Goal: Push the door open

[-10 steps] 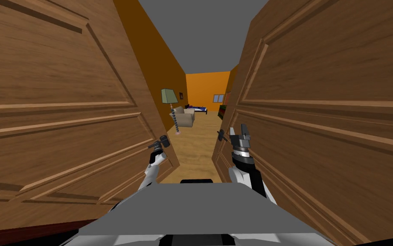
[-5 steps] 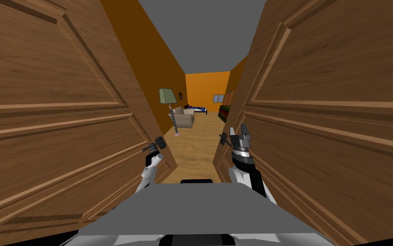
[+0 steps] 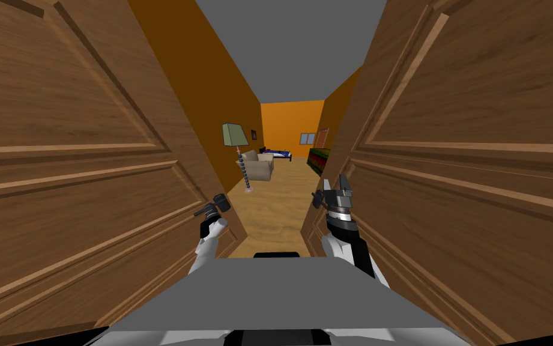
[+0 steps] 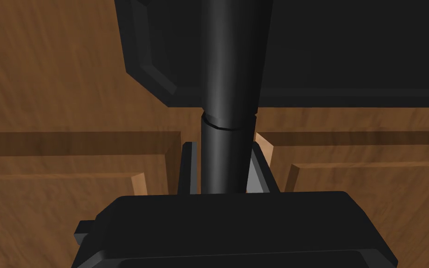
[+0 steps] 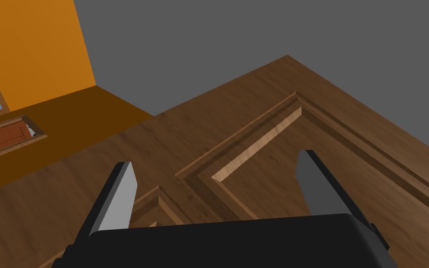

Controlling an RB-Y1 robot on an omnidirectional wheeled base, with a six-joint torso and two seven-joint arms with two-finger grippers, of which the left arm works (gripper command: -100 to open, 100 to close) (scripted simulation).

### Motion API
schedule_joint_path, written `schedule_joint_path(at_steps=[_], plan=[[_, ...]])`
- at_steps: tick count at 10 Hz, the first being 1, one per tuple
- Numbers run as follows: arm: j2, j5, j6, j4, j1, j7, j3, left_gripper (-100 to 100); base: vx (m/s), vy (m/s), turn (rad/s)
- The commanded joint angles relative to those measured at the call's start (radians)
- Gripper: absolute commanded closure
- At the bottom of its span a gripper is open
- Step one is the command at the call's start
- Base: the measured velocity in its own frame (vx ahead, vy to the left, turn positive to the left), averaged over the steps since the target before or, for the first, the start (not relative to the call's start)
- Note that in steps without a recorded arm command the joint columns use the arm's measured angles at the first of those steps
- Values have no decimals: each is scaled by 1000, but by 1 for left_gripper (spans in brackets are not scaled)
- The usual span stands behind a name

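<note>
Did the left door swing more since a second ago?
Yes. The left door has swung its free edge further left, away from the floor lamp, with the left gripper shut on its handle.

The black lever (image 4: 231, 70), pressed between the left gripper (image 4: 222, 153)'s fingers (image 4: 189, 170), leaves both blades in view. Its black plate (image 4: 348, 46) runs out of view beyond them. The door leaf (image 5: 264, 116) past the right gripper (image 5: 215, 170) is likewise cut off. A low furniture piece (image 3: 278, 154) far ahead is too small to identify.
</note>
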Motion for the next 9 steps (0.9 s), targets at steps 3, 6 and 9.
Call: schedule_joint_path(at_steps=[3,6,9], plan=[[-1,39,5,-34,17,-46,46,100,169,9,0],[-7,76,5,-56,31,-86,84,100,139,12,-11],[-10,94,4,-70,40,-113,122,100,124,25,28]])
